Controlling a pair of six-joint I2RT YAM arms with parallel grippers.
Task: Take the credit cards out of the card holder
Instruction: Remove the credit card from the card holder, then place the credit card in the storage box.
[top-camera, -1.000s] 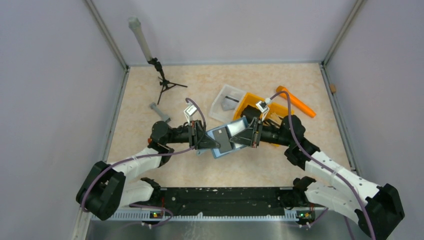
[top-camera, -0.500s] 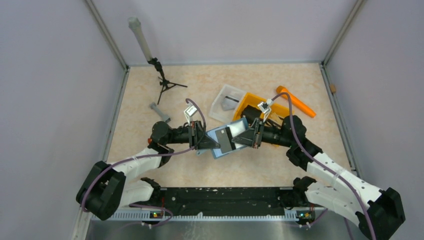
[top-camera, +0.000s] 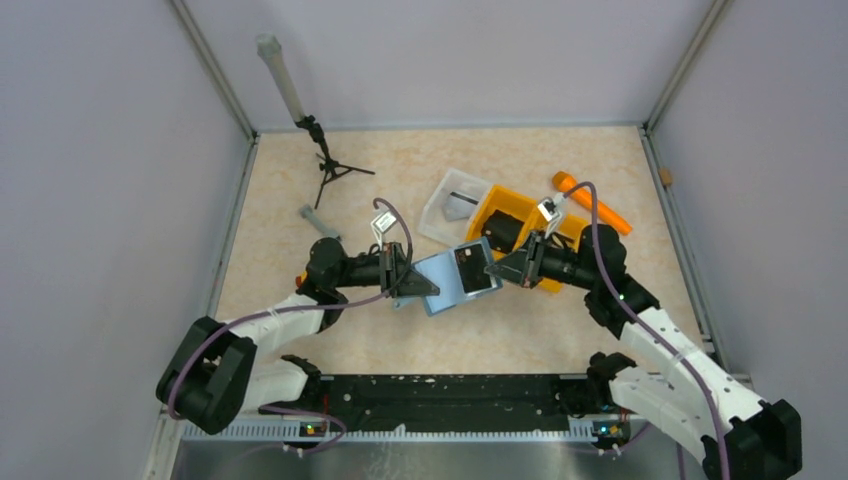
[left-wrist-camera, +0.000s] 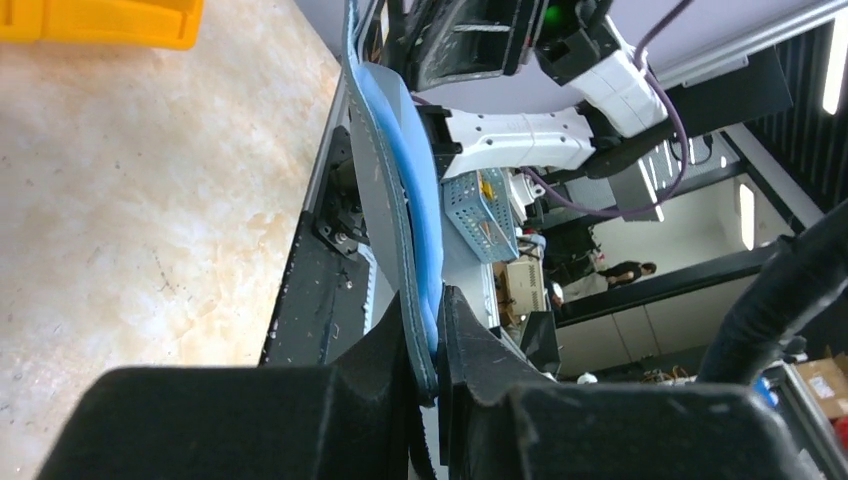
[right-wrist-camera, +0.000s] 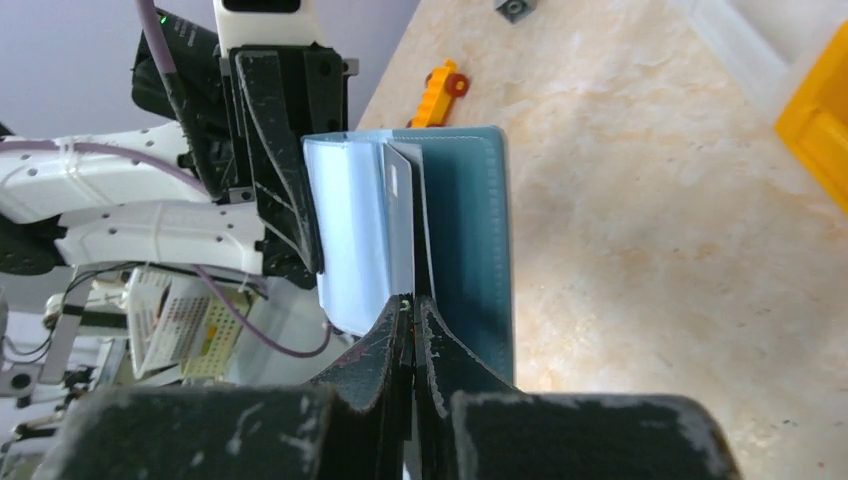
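From above, the card holder (top-camera: 445, 290) is a flat pale-blue rectangle held open well above the beige, marble-patterned desk (top-camera: 560, 330), at the middle of the frame between the two arms. The left claw (top-camera: 415, 283) is clamped on its left edge. The right claw (top-camera: 497, 270) is pinched together at the right edge of a dark grey, glossy card (top-camera: 472, 270) that lies across the holder's upper right corner. Behind them sit an orange divided plastic bin (top-camera: 520, 225), a clear shallow tray (top-camera: 450, 205), an orange cylinder (top-camera: 590, 200) and a small black tripod (top-camera: 330, 170). In the left wrist view the card holder (left-wrist-camera: 385, 180) is seen edge-on, running up the centre: a stitched grey-teal outer skin against a softer bright-blue lining. The left claw (left-wrist-camera: 432, 335) has its black fingers closed tight on the holder's lower edge. A yellow-orange bin corner (left-wrist-camera: 100, 20) shows at the upper left. In the right wrist view the card holder (right-wrist-camera: 470, 250) stands upright and folded open. Its teal outer leaf with a stitched border is on the right and a smooth light-blue inner leaf on the left. A thin pale card (right-wrist-camera: 400, 200) rises between the two leaves. The right claw (right-wrist-camera: 412, 305) has its scuffed black fingers pressed together on that card's lower edge. The left claw (right-wrist-camera: 285, 190) grips the holder's far side. A small yellow toy (right-wrist-camera: 440, 80) lies on the desk near the top of the frame.
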